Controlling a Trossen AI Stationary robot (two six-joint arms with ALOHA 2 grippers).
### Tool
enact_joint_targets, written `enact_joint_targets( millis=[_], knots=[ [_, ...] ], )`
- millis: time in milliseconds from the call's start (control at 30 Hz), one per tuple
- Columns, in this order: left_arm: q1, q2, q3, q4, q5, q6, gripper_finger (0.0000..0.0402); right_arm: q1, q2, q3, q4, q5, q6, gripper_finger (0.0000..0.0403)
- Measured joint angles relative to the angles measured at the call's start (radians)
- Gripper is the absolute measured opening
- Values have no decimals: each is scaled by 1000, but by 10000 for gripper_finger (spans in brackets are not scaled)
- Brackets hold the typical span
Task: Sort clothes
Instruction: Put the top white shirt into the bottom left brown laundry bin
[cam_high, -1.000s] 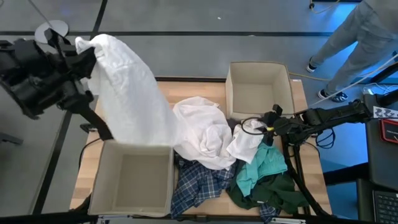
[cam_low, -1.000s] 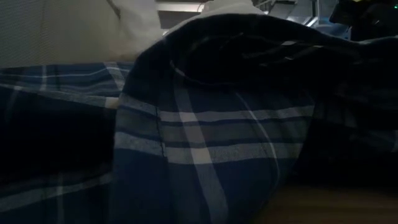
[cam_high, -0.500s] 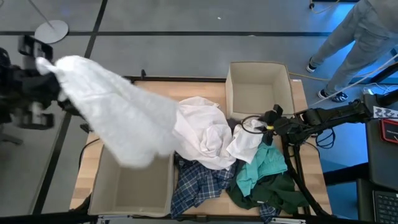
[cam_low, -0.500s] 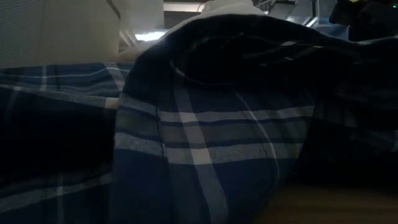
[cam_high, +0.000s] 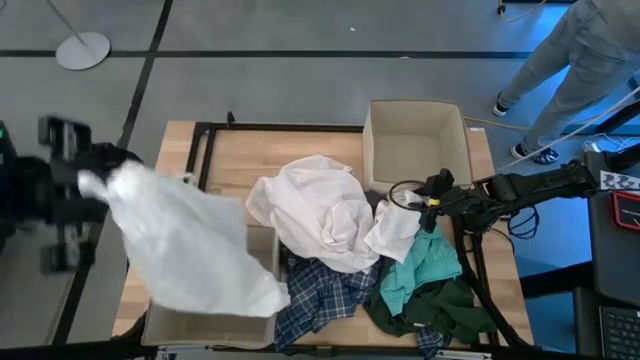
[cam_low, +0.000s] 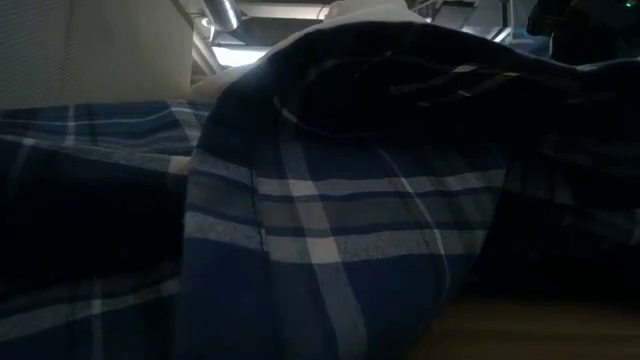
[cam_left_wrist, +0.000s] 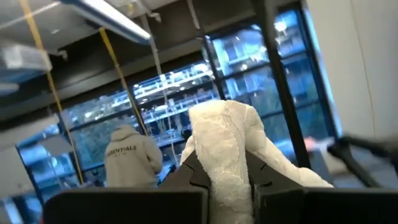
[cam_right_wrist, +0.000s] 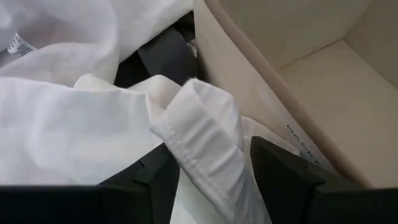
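White garment (cam_high: 195, 250) lower, covering bin (cam_high: 262, 248)

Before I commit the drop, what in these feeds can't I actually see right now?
- Near bin interior: high view, covered by the white garment hanging from the left gripper.
- Left gripper itself: motion-blurred in the high view.
- Table beyond the pile: low view, blocked by the plaid shirt.
- Right gripper: its fingers flank a white fold; grip unclear.
- Dark grey piece: mostly buried under white fabric.

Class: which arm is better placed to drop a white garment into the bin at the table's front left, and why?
Left. The left gripper already holds a white garment draped over that bin; the right gripper is in the pile beside the other bin.
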Motion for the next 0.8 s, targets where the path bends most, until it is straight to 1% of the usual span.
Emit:
enact_joint_targets(
  millis=[100,200,300,333,400,500,633,700,767,800],
  knots=[
    [0,0,-28,-97,-40,-64,17,0,0,0,0,0,-3,198],
    [2,-9,-60,-226,-142,-180,17,0,0,0,0,0,-3,198],
    [16,-23,-93,-432,-250,-362,17,0,0,0,1,-1,-4,198],
    [23,-33,-100,-531,-251,-453,17,0,0,0,2,-1,-4,198],
    [35,-51,-108,-710,-244,-691,17,0,0,0,3,-1,-5,198],
    [36,-72,-118,-984,-256,-1005,17,0,0,-1,3,-1,-6,198],
    [12,-83,-120,-1318,-245,-1457,17,0,0,-1,4,-1,-4,198],
    [-7,-91,-119,-1498,-197,-1701,17,0,0,-1,4,-1,-4,198],
    [-3,-88,-119,-1684,-112,-1958,17,0,0,-1,5,-1,-5,198],
    [8,-84,-130,-1747,-64,-2080,17,0,0,-1,6,-1,-6,198]
  ],
)
